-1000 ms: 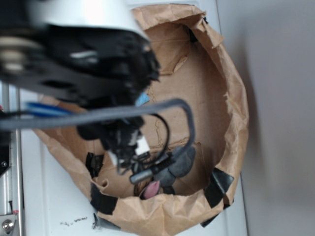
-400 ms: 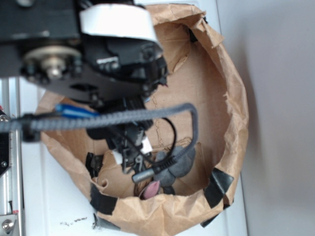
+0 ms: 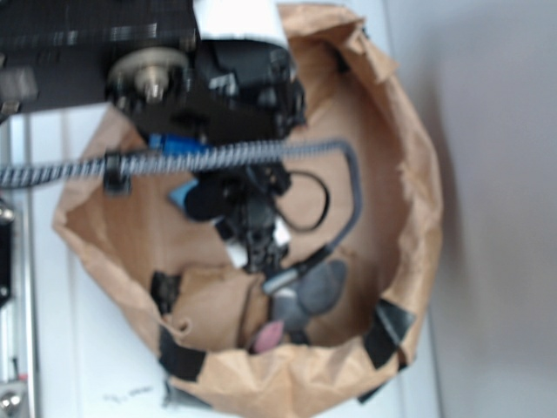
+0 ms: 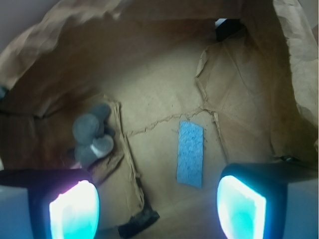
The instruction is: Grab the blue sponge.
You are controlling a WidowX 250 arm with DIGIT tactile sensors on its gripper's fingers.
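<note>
Gripper (image 4: 157, 209) spread wide, empty; we're hovering above blue sponge (image 4: 190, 153). Sponge lying thin, flat: we're risking pads (image 4: 238, 208) skidding over it, snagging brown paper (image 4: 159, 89).

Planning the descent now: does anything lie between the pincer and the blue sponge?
Nothing visible does. In the wrist view the blue sponge lies flat and alone on the brown paper, between the open pincer's fingers. The grey lumps sit off to one side, clear of it.
</note>
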